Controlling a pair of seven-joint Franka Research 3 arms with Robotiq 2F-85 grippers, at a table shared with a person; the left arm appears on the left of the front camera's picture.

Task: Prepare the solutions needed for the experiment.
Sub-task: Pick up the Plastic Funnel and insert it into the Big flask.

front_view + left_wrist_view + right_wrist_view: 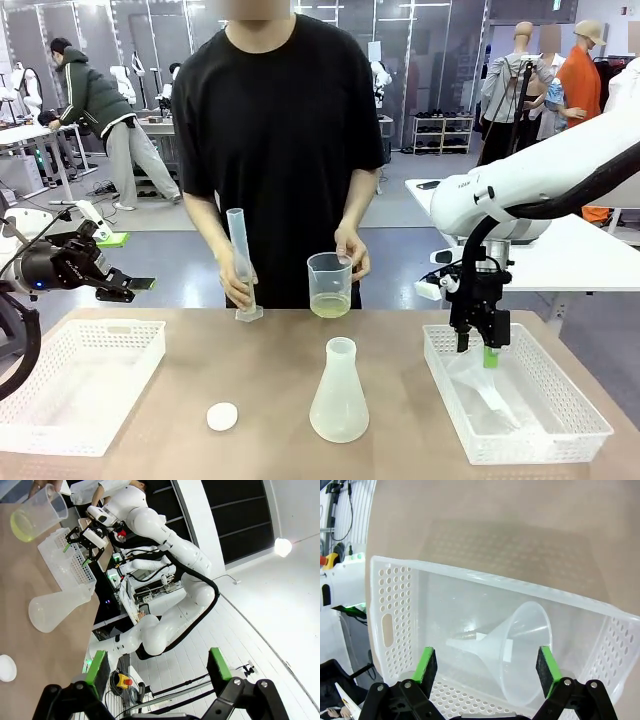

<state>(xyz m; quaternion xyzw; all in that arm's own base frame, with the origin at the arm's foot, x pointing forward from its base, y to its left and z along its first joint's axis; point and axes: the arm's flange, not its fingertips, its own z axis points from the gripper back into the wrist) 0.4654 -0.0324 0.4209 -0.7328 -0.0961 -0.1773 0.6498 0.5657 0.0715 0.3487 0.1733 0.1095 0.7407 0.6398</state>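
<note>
From the front, a person at the far side holds a clear graduated cylinder (240, 262) upright in one hand (236, 286), its base at the far edge of the table (270, 380), and a beaker (330, 280) in the other hand (352, 256). The solution (330, 306), a shallow pale yellow layer, sits in the bottom of that beaker. Nearer the robot, an empty conical flask (339, 393) stands mid-table with a white cap (222, 416) beside it. The left gripper (135, 290) hangs above the left basket (80, 385), and the right gripper (476, 350) points down into the right basket (540, 420). In the left wrist view (rolled sideways), the left gripper (158, 666) has its jaws wide apart with nothing between them. Farther off are the beaker (42, 505) with the yellow solution (22, 529), the flask (57, 607) and the cap (6, 667). In the right wrist view, the right gripper (487, 664) also has its jaws spread and empty, over a translucent funnel (520, 650) lying on its side in the basket (395, 610).
</note>
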